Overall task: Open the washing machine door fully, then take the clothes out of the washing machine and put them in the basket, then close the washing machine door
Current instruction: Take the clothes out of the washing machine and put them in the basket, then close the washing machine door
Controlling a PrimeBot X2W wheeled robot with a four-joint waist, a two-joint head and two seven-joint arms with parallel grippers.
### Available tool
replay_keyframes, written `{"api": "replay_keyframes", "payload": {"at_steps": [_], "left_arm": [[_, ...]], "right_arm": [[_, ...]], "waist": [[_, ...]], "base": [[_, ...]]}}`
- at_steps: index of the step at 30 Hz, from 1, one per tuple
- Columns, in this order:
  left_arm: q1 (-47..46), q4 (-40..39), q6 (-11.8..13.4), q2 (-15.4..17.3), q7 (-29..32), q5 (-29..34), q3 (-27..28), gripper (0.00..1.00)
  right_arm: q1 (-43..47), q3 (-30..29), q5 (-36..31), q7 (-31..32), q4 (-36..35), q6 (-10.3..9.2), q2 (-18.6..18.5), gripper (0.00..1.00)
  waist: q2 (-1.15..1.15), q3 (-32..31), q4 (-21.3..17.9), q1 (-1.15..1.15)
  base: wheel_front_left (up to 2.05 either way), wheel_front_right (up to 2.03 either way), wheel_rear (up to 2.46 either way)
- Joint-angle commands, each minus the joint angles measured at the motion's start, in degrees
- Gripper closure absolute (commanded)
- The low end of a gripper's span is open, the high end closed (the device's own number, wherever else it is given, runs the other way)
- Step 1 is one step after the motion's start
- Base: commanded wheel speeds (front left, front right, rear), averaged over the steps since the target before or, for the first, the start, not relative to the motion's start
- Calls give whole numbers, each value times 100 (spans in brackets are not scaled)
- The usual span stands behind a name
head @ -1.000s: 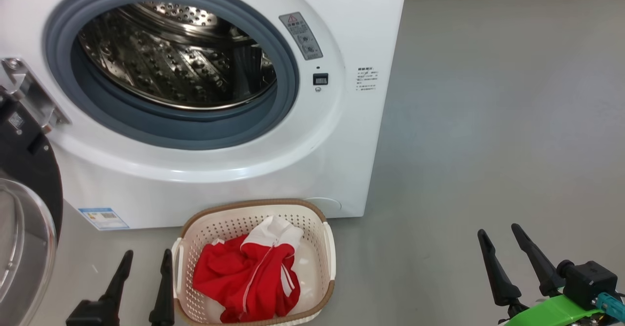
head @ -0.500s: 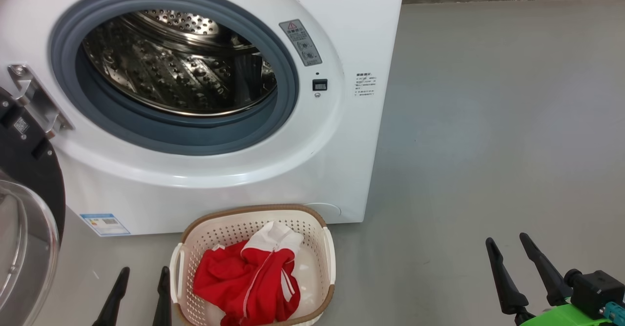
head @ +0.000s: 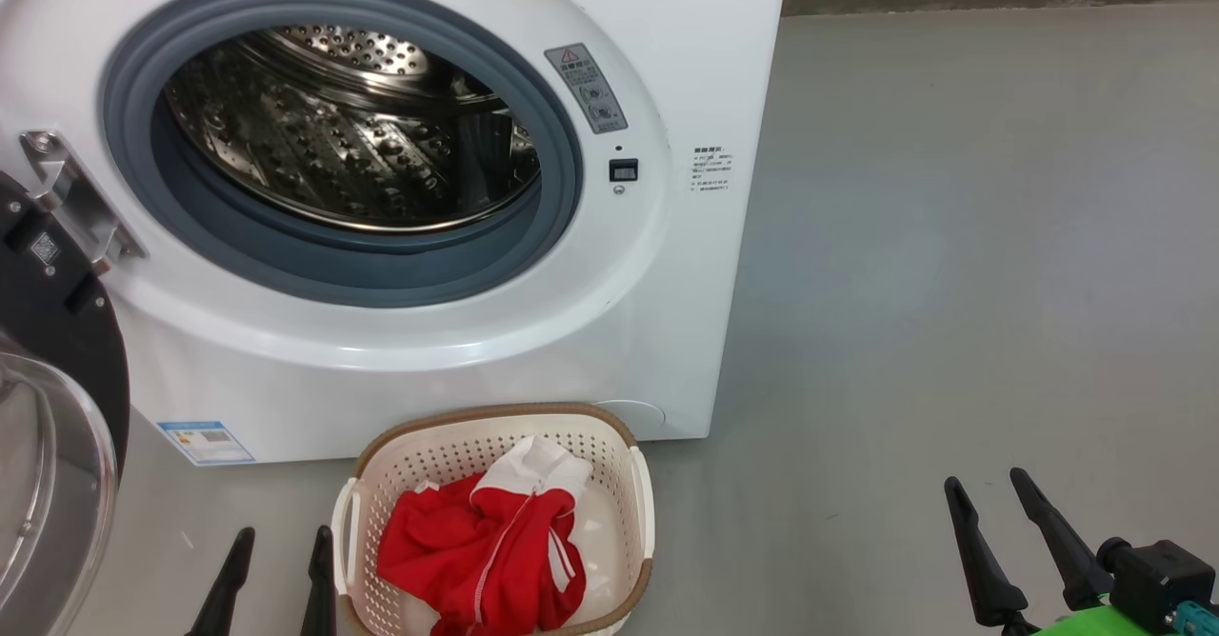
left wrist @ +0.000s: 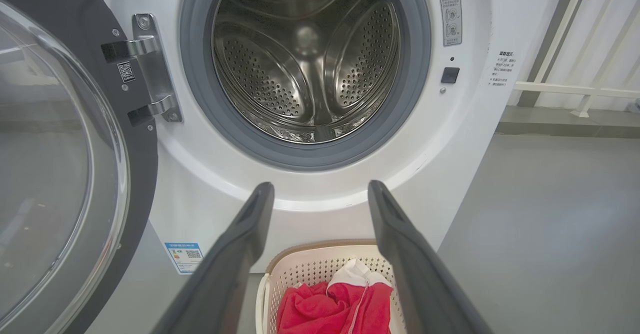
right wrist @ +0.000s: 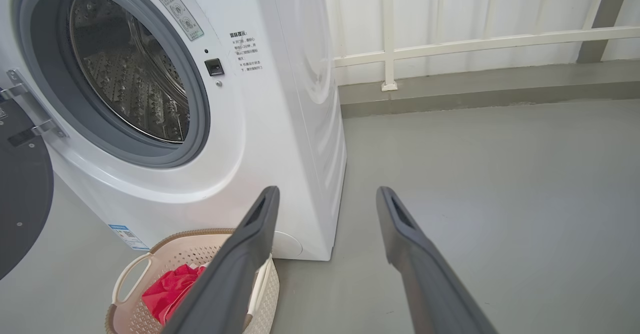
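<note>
Both left tool (head: 286, 533) and right tool (head: 984, 479) gape empty; the washing machine door (head: 76, 322), at nine o'clock of the drum (head: 352, 141), seems rigid, hinged, slick; probably best pushed at its black rim.

Bright, even, sharp, sheen on washing machine (head: 400, 369)

head cam up high, looking forward and down at the front of the washing machine (head: 381, 379) and the basket (head: 419, 460), left wrist cam low and close, nearly square on the drum (left wrist: 305, 64), right wrist cam further right, angled across the machine's front and side, all three share drum mouth and basket
</note>
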Motion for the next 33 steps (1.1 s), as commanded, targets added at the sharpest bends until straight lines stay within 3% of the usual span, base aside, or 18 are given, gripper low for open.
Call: {"api": "replay_keyframes", "payload": {"at_steps": [1,20,33], "left_arm": [[-102,-166,51,57,-29,-57,160,0],[-115,-130,141,57,-29,-70,115,0],[-118,-175,158,57,-29,-79,87,0]], "right_arm": [[-85,100,-6,-37,-151,36,-106,0],[-101,127,1,-37,-146,36,-110,0],[-88,122,-4,-37,-153,36,-129,0]], "waist": [[0,0,1,0],[0,-23,-27,0],[0,-34,6,0]], "base": [[0,0,0],[-4,4,0],[-105,105,0]]}}
